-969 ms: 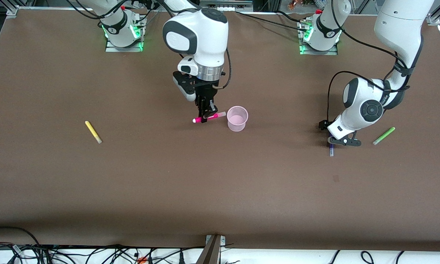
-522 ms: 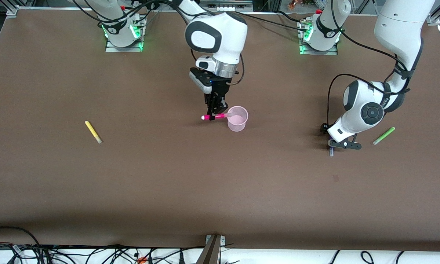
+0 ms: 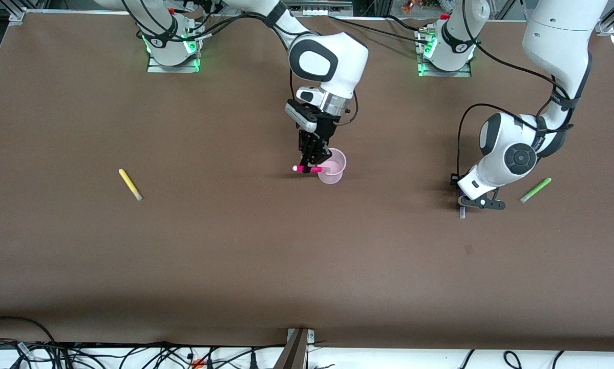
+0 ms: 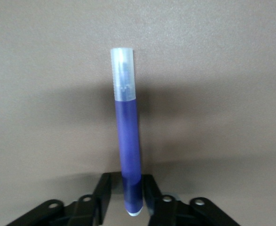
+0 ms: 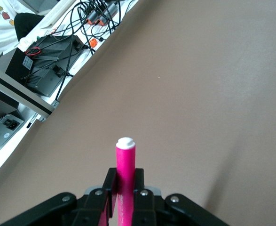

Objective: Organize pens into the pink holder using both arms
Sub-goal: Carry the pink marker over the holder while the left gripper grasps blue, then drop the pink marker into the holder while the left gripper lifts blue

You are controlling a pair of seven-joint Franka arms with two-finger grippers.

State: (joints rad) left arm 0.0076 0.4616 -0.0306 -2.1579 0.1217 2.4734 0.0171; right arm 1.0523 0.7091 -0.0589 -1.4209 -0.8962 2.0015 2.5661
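Note:
My right gripper (image 3: 312,165) is shut on the magenta-pink pen (image 3: 301,168) and holds it level, one end over the rim of the pink holder (image 3: 339,160). In the right wrist view the pen (image 5: 125,157) sticks out between the gripper's (image 5: 124,178) fingers; the holder is out of that view. My left gripper (image 3: 463,203) is low on the table toward the left arm's end, open, with its fingers on either side of the dark purple pen (image 3: 462,213). In the left wrist view that pen (image 4: 127,136) lies flat between the gripper's (image 4: 127,180) fingers.
The yellow pen (image 3: 130,184) lies on the brown table (image 3: 286,266) toward the right arm's end. The lime green pen (image 3: 535,189) lies beside my left gripper, toward the left arm's end. Cables run along the table's edge nearest the front camera.
My right gripper has carried the magenta-pink pen sideways to the holder, so its end is now over the rim. My left gripper has sunk a little around the purple pen.

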